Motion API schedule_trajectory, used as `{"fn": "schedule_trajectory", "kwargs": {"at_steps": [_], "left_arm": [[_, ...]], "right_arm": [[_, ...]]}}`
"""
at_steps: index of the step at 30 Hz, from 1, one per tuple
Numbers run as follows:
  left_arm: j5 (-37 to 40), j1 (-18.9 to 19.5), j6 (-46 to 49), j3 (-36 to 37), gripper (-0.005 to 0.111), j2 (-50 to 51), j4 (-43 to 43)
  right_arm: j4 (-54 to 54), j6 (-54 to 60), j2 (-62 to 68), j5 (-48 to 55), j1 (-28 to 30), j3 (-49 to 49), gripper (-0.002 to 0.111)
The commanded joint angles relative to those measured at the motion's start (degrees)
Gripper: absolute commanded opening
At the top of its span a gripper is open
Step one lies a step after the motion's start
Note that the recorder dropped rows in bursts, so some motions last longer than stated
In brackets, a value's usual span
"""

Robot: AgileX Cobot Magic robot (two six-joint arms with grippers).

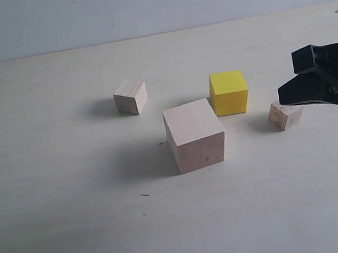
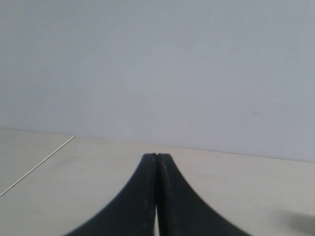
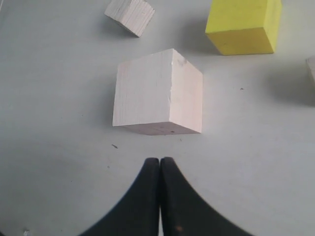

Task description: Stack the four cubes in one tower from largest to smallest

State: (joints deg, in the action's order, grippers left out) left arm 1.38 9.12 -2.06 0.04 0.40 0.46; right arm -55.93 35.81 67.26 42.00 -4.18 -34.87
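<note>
Exterior view shows large cube [image 1: 194, 134], yellow cube [image 1: 228, 93], left small cube [image 1: 131, 97] and right small cube [image 1: 285, 114] lying apart, unstacked, because right gripper [image 3: 160, 161] and left gripper [image 2: 156, 157] are both pressed together, empty.

Large cube [image 1: 195, 135], yellow cube [image 1: 228, 93], left small cube [image 1: 131, 97], right small cube [image 1: 285, 115] near tool [image 1: 288, 87]

Four cubes, each lying singly on the desk [image 1: 78, 240], none touching another.
- large pale wood cube [image 1: 195, 135]: upright, visible grain, nearest the front, central.
- bright yellow cube [image 1: 228, 93]: mid-sized, upright, just behind and right of the large one.
- small pale wood cube [image 1: 130, 97]: behind-left, well apart.
- second small pale wood cube [image 1: 285, 114]: right of the yellow, sitting askew.
</note>
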Motion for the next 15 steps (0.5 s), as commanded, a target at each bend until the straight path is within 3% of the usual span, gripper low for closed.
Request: {"fn": "schedule_trajectory", "kwargs": {"at_steps": [1, 10, 15], "left_arm": [[-1.4, -0.3, 0.2, 0.0, 0.0, -0.4, -0.5], [-1.4, -0.7, -5.9, 0.0, 0.0, -0.4, -0.5], [-1.9, -3.8, -6.7, -1.8, 0.0, 1.9, -0.5]], "right_arm": [[0.9, 0.7, 0.0, -1.7, -0.2, -0.4, 0.0], [1.1, 0.7, 0.2, -4.1, -0.2, -0.4, 0.0], [1.1, 0.7, 1.3, -4.1, -0.2, -0.4, 0.0]]}}
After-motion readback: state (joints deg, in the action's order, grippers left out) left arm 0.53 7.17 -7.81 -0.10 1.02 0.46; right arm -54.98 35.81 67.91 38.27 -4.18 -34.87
